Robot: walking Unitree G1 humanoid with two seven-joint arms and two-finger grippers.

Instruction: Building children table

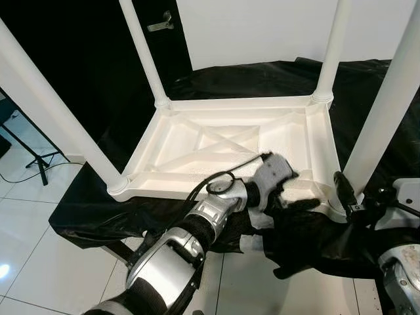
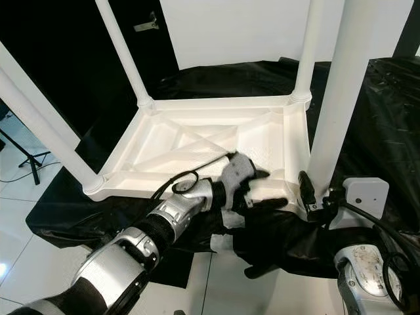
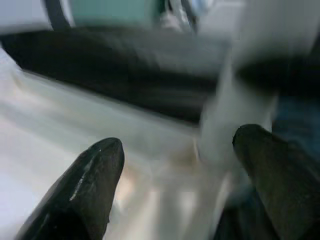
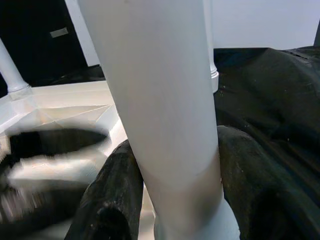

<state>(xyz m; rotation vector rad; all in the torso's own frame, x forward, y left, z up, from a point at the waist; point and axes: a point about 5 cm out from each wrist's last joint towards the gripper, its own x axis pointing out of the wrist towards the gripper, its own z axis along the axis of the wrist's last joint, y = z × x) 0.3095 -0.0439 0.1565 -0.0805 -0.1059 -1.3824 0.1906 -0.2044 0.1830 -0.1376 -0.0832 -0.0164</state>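
A glossy white tiled floor (image 1: 26, 216) lies in front of, and a pale wall behind, a low surface draped in black plastic sheeting (image 1: 367, 85). On that sheeting the white children's table (image 1: 223, 141) rests upside down, its ribbed underside facing up and its four legs rising out of the corners.

In the left eye view, the left gripper (image 1: 298, 197) reaches in over the near rim of the tabletop, close to the near right corner; its black fingers blend with the sheeting, so their spread is hard to read here. A tripod foot (image 1: 39, 164) stands on the tiles at far left, and a door handle (image 1: 161, 25) shows on the dark door behind.

The right eye view brings the near right leg (image 2: 338, 98) forward as a thick white column, with the right gripper (image 2: 308, 190) at its foot, one black finger (image 2: 306, 188) standing up just beside the leg's base.

The left wrist view is blurred. Its two black fingers (image 3: 90, 180) sit spread well apart over the pale table surface, pinching nothing, with the leg a vague white streak beyond the farther finger.

The right wrist view is sharp: the leg (image 4: 160, 100) passes straight between the two black fingers (image 4: 112, 200), which close against it on both sides just above its base. Beyond, the tabletop's underside and a far leg (image 4: 9, 70) are visible.
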